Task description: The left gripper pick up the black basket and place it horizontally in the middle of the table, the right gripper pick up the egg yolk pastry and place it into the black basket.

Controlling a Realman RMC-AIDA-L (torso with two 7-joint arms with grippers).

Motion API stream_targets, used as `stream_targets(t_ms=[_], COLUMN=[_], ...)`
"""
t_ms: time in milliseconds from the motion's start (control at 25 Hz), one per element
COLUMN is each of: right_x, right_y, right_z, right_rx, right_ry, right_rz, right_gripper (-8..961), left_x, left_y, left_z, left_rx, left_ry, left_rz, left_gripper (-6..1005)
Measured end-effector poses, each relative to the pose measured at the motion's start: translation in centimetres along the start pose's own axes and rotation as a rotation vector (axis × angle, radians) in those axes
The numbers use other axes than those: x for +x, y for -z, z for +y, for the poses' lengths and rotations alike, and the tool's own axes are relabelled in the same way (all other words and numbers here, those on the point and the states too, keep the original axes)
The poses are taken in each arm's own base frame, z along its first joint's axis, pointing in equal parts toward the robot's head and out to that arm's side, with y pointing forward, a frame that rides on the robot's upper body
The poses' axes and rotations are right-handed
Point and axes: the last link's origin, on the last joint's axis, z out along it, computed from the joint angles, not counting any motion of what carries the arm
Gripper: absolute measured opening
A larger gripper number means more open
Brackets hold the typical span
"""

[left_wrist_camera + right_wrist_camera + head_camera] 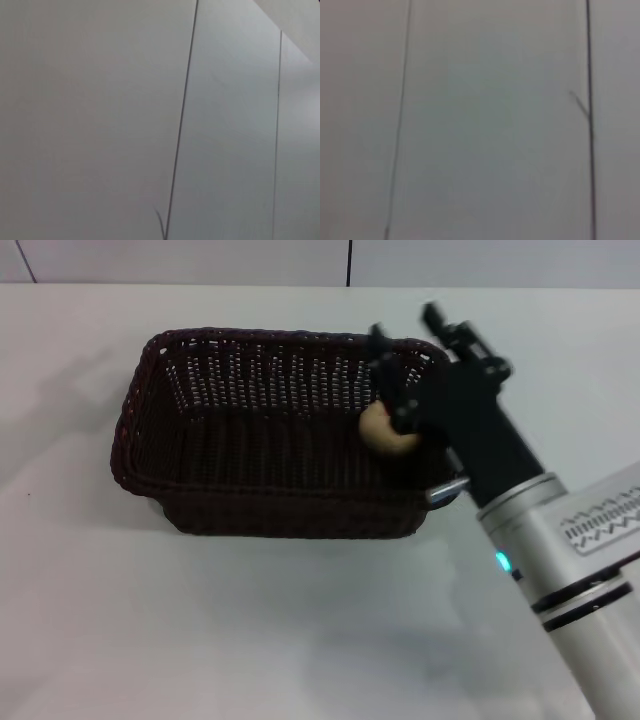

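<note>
The black basket (265, 430) lies lengthwise across the middle of the white table (250, 640) in the head view. My right gripper (396, 410), on the white and grey arm with the blue light, reaches in over the basket's right end. It is empty; the egg yolk pastry (383, 430), a cream-beige ball, lies inside the basket's right end, just below the rim. The pastry's top patch is hidden by the fingers. My left gripper is out of view. Both wrist views show only pale wall panels.
The right arm's white body (570, 570) crosses the table's right front corner. A pale wall with a dark seam (349, 262) runs behind the table's far edge.
</note>
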Motion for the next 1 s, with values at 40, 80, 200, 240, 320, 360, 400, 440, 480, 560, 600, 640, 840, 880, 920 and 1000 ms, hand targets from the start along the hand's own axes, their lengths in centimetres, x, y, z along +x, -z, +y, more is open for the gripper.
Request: stream_targets(t_ms=[40,80,200,240,320,360,400,440,480,560,600,640,840,880,920,1000], right_x=[-0.4,-0.8,-1.8,-2.1,-2.5,-2.8,-3.0,-3.3,-3.3,-3.4,-3.3,-3.2,-2.8,-2.7,-2.6,-2.5], right_y=[0.4,0.7,1.9,2.5,3.2,4.1,4.8,6.3,6.3,7.6,8.2,9.1,10.1,10.3,10.4,10.6], right_z=[-1.0,-1.7,-4.1,-4.9,-5.9,-7.0,-7.9,-9.4,-9.4,-10.8,-11.4,-12.5,-14.0,-14.3,-14.6,-15.2], right_rx=[0.07,0.118,0.268,0.321,0.382,0.45,0.504,0.609,0.609,0.705,0.746,0.811,0.9,0.922,0.938,0.964], right_ry=[0.041,0.061,0.093,0.097,0.105,0.116,0.125,0.141,0.141,0.161,0.173,0.197,0.237,0.245,0.25,0.261], right_rz=[-0.031,-0.054,-0.12,-0.141,-0.165,-0.19,-0.204,-0.228,-0.228,-0.239,-0.241,-0.24,-0.231,-0.228,-0.225,-0.222], right_gripper=[343,364,431,454,500,523,523,523,523,523,523,523,523,523,523,523], left_x=[0.0,0.0,-0.2,-0.5,-0.6,-0.8,-1.0,-1.5,-1.5,-2.3,-2.8,-3.8,-6.5,-6.5,-7.2,-8.1], left_y=[0.2,0.2,0.8,1.3,1.8,2.2,2.6,3.4,3.4,4.2,4.7,5.3,6.6,6.6,6.9,7.5], left_z=[-0.1,-0.1,-0.3,-0.7,-1.0,-1.3,-1.6,-2.2,-2.2,-2.9,-3.2,-3.6,-4.4,-4.4,-4.5,-4.6], left_rx=[0.011,0.011,0.041,0.073,0.098,0.116,0.14,0.185,0.185,0.248,0.278,0.333,0.468,0.468,0.501,0.549], left_ry=[0.002,0.002,0.017,0.034,0.046,0.056,0.07,0.095,0.095,0.112,0.116,0.114,0.102,0.102,0.1,0.076], left_rz=[0.009,0.009,0.026,0.044,0.06,0.073,0.087,0.109,0.109,0.131,0.14,0.155,0.169,0.169,0.172,0.178], left_gripper=[667,667,667,667,667,667,667,667,667,667,668,668,668,668,668,668])
